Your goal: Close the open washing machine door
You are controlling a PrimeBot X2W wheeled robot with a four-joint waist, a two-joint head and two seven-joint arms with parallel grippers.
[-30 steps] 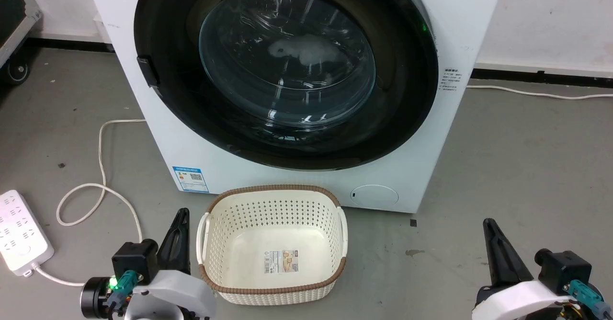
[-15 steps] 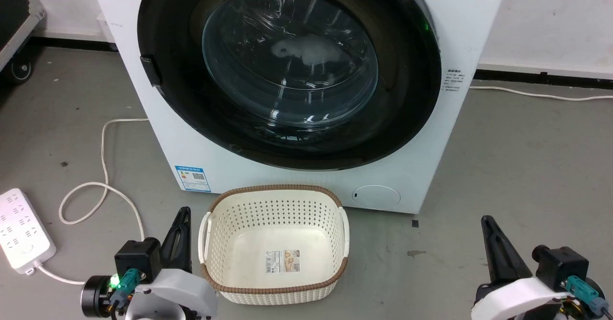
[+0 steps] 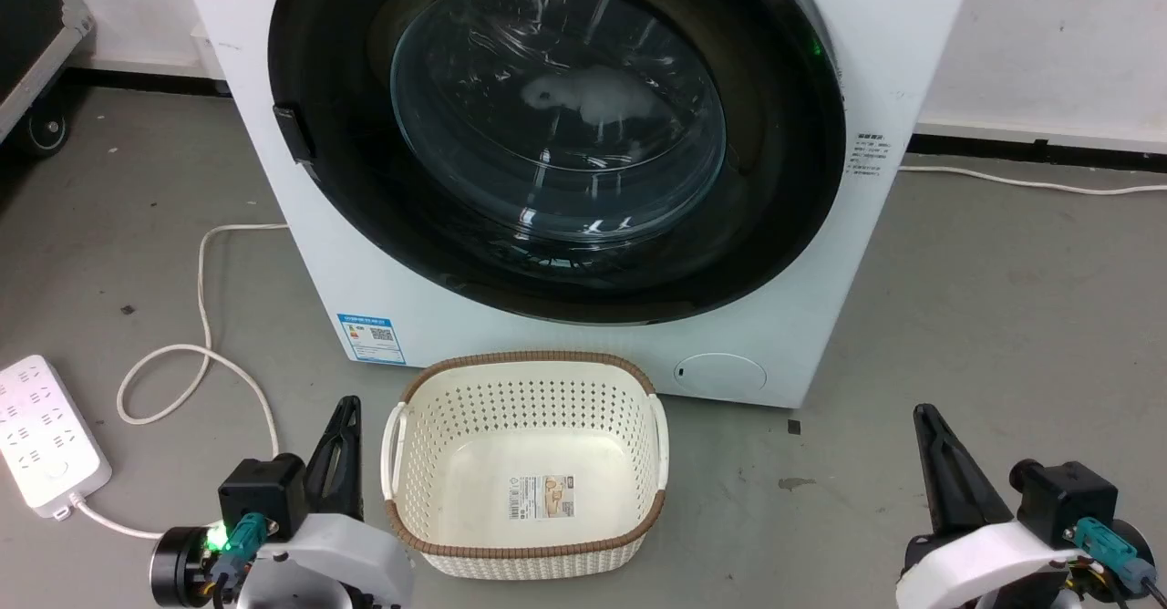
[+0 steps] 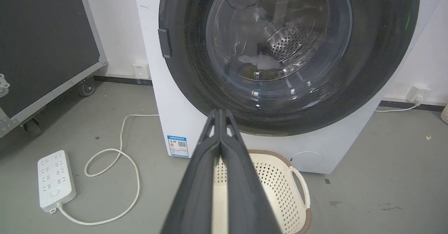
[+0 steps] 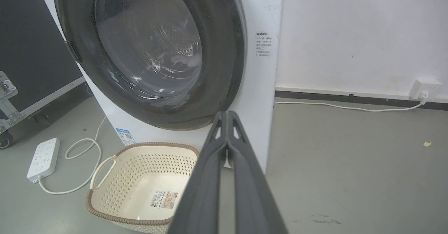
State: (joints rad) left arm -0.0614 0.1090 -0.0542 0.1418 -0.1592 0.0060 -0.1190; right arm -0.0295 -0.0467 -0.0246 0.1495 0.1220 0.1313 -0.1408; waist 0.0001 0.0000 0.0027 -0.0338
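The white washing machine stands straight ahead. Its washing machine door, with a glossy black rim and a clear glass bowl, lies flat against the machine's front, and its latch tab is at the left edge. Pale laundry shows through the glass. My left gripper is low at the left beside the basket, fingers pressed together and empty. Low at the right, my right gripper is likewise shut on nothing. Both are well short of the door. The wrist views show the left gripper and the right gripper with their fingers closed.
A cream perforated basket with a brown rim sits empty on the floor before the machine. A white power strip and its looped cable lie at the left. A black wheeled case stands far left. A wall socket is at the right.
The whole head picture has shifted slightly to the right, so the camera moved. The door, basket and both shut grippers keep their places relative to one another.
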